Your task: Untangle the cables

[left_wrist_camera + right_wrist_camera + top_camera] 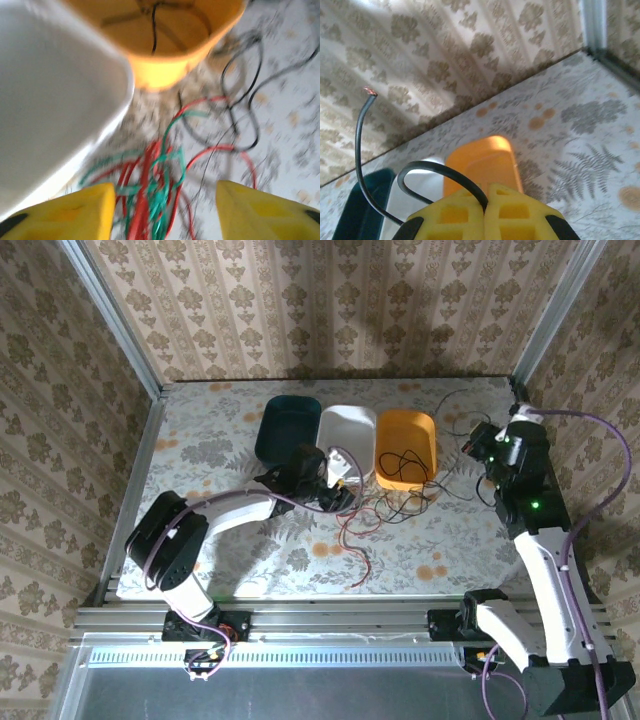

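A tangle of red and green cables [152, 180] lies on the table between the yellow fingers [80, 212] of my left gripper [165, 200]. Its jaws stand apart and hold nothing. From above, that gripper [338, 490] hovers at the front of the white bin [347, 430], and a red cable [355, 532] trails toward me. Loops of black cable [245, 107] lie beside the tangle and run into the orange bin [405, 445]. My right gripper [486, 197] is shut on a black cable [432, 170] that arcs up to a bare copper end. It is raised at the right of the orange bin [478, 443].
A dark teal bin [290, 425] stands left of the white one. All three bins sit in a row at the back of the floral table [220, 540]. Patterned walls and metal rails [150, 455] close in the table's sides.
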Tool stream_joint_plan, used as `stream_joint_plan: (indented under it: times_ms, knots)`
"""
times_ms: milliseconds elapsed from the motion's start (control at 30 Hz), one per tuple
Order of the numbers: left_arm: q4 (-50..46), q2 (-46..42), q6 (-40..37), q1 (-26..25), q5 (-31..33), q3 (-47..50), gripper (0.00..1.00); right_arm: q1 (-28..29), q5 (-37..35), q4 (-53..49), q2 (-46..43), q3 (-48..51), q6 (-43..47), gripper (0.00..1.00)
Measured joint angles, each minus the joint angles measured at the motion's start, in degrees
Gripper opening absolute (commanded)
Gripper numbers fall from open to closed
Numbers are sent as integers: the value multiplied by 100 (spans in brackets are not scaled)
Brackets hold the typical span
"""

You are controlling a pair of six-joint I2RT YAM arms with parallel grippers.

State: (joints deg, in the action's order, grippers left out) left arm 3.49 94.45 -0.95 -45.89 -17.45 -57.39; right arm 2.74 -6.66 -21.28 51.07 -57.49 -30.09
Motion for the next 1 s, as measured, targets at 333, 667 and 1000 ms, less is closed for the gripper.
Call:
stream_joint_plan:
  times_ms: [333, 667, 1000]
  knots:
    - [-37, 494, -485, -476, -299, -1453, 69, 632, -264, 181, 280, 11, -625, 0]
    - [28, 1950, -487, -634, -627, -2258, 69, 632, -817, 345, 249, -197, -1379, 0]
    - [186, 2107, -374, -706, -973, -2479, 69, 748, -1248, 363, 142, -201, -1869, 0]
